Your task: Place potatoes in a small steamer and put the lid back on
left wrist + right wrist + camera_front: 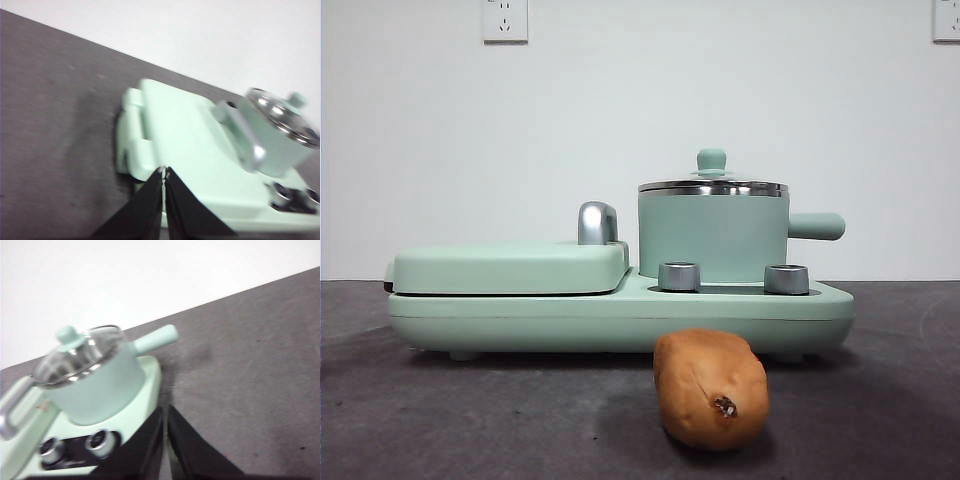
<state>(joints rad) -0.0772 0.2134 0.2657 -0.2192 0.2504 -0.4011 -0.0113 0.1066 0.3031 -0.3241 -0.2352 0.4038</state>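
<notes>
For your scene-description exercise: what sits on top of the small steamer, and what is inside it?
The lid, clear glass with a mint-green knob, sits closed on the small steamer. Its inside cannot be made out in any view. The potato lies outside, on the table in front.

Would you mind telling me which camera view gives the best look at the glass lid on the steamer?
The right wrist view shows the lid best: it looks down on the clear dome, steel rim and green knob, seated on the small steamer. The front view shows it only edge-on, as rim and knob. The left wrist view shows it blurred and partly cropped.
</notes>
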